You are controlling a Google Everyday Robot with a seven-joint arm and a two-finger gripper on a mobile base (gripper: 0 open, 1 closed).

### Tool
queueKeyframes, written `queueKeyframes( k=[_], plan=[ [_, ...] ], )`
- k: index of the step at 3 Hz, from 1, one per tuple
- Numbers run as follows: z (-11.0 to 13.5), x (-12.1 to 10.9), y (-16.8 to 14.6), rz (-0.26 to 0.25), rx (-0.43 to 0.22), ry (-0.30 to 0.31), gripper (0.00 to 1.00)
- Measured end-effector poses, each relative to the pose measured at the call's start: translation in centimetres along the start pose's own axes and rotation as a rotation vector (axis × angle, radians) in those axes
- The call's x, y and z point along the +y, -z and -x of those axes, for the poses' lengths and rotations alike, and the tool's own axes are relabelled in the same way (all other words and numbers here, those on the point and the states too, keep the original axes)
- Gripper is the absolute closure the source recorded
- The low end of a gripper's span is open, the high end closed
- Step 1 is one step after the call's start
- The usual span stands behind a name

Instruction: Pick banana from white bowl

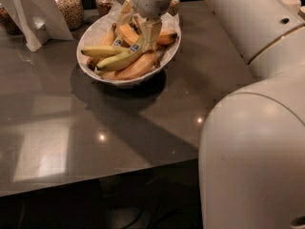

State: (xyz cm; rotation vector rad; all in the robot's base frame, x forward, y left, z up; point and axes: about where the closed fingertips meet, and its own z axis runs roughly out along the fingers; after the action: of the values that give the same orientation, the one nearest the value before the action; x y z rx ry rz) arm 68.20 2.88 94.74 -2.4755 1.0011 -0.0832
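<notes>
The white bowl [97,30] stands on the dark table at the back and holds several bananas. The banana [119,59], long, greenish yellow with a blue sticker, lies diagonally across the pile, its upper end under my gripper. My gripper [139,23] reaches down into the bowl from above. Its fingers [151,31] stand apart among the bananas, one beside the long banana's upper end. A plump orange-toned banana [138,67] lies below the long one, and a shorter yellow banana [102,50] lies to the left.
Glass jars [70,5] with grains stand behind the bowl at the back left. A white folded stand [35,18] is at the far left. My large white arm [252,128] fills the right side. The table edge [95,185] runs along the front.
</notes>
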Motion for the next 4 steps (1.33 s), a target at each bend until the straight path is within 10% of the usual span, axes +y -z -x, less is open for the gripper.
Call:
queueKeyframes(
  k=[4],
  plan=[
    [0.15,0.63,0.13,0.012,-0.025,-0.021,0.39]
  ],
)
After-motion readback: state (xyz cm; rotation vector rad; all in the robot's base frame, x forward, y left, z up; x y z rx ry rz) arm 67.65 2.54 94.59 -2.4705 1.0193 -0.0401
